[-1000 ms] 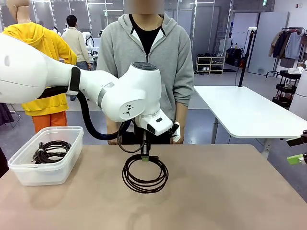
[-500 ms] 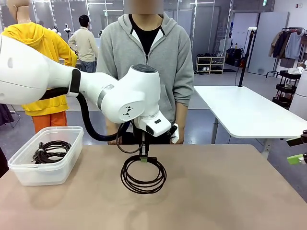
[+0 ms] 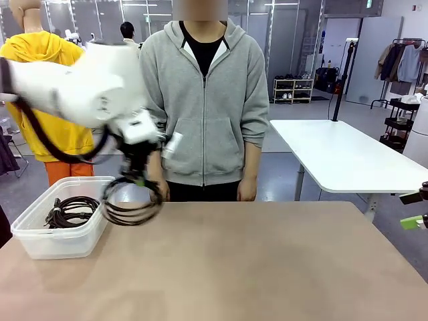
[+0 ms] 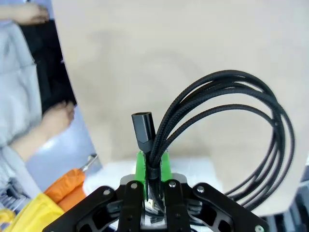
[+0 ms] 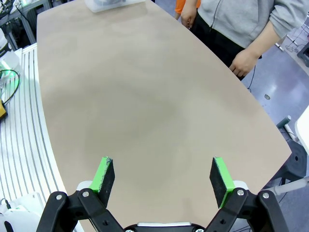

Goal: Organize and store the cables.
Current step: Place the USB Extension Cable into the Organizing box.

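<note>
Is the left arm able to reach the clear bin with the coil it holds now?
Probably yes: the left gripper, shut on the cable coil, hangs beside the bin's open top.

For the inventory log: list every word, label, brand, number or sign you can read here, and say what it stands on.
No readable text anywhere.
Green sign high on the far wall: too small to read.
Held cable, its plug, the clear bin and the table: no label or print visible.
</note>
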Tool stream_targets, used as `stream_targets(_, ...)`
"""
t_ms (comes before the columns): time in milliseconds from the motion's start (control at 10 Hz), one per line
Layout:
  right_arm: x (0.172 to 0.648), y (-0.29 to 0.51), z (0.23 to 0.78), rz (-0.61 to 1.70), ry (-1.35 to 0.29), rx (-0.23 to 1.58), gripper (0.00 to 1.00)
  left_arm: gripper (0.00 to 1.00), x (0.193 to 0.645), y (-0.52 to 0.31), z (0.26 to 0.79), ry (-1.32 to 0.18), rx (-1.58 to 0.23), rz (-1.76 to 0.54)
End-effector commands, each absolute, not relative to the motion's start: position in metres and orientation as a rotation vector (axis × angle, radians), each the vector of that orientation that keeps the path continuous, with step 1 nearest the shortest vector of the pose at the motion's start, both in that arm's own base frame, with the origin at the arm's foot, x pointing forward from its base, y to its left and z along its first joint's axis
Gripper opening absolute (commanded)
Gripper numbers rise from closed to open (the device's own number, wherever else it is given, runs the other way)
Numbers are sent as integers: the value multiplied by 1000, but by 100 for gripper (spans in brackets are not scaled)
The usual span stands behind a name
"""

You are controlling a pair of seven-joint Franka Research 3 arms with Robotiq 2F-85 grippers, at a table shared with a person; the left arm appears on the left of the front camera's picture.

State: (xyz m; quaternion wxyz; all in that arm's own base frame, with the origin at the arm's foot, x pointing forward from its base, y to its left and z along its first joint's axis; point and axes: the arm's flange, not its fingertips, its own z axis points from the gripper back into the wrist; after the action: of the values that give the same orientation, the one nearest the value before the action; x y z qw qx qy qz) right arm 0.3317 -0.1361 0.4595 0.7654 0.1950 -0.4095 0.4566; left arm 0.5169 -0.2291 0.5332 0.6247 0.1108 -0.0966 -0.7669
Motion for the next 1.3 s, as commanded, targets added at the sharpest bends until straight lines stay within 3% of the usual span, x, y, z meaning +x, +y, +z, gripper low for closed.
stream_targets(0,333,-135,462,976,-899,437,100,13,503,-150,531,-352,303,-1743)
stream_targets(500,333,-135,462,976,-899,437,100,13,538,-21,524,-457,317,-1613)
stream_targets(1200,333,-135,462,976,-899,437,100,13,586,7,480,-416,221,-1506)
